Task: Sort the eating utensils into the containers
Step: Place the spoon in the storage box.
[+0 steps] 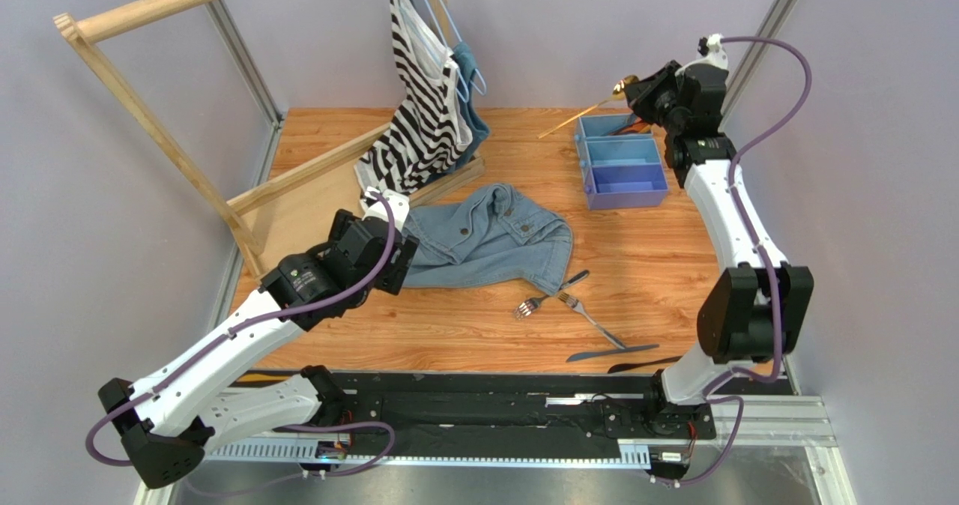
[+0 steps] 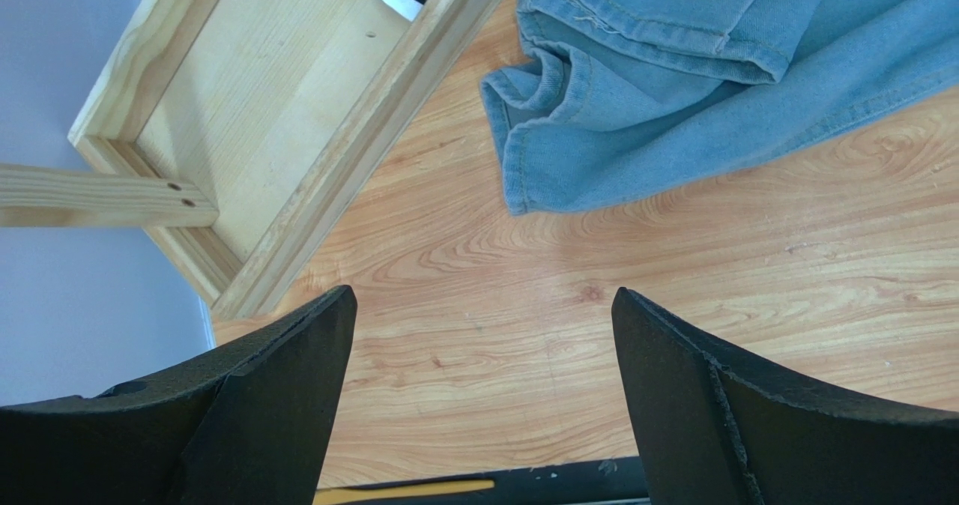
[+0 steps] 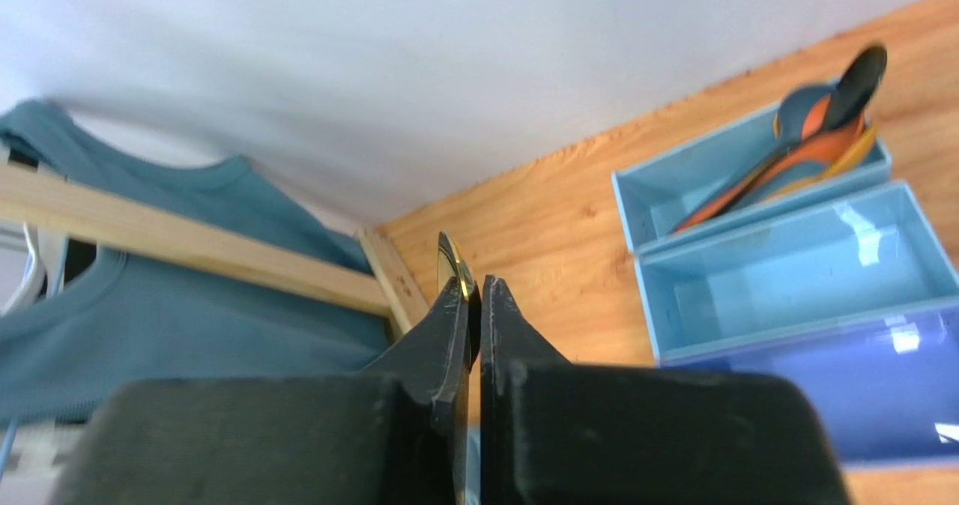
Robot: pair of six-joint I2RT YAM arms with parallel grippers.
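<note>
R gripper (image 1: 638, 88) clenched on gold spoon (image 1: 574, 116) over blue tray (image 1: 625, 181), far right; L gripper (image 2: 482, 303) released, near denim garment (image 2: 698, 67).

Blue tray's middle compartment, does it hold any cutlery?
No, the tray's middle compartment shows only its bare bottom; the spoons lie in the end compartment beside it.

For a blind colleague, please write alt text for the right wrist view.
The right end effector is shut on a gold spoon. Right of it, a blue tray holds orange and dark spoons in its end compartment; the middle one is empty.
</note>
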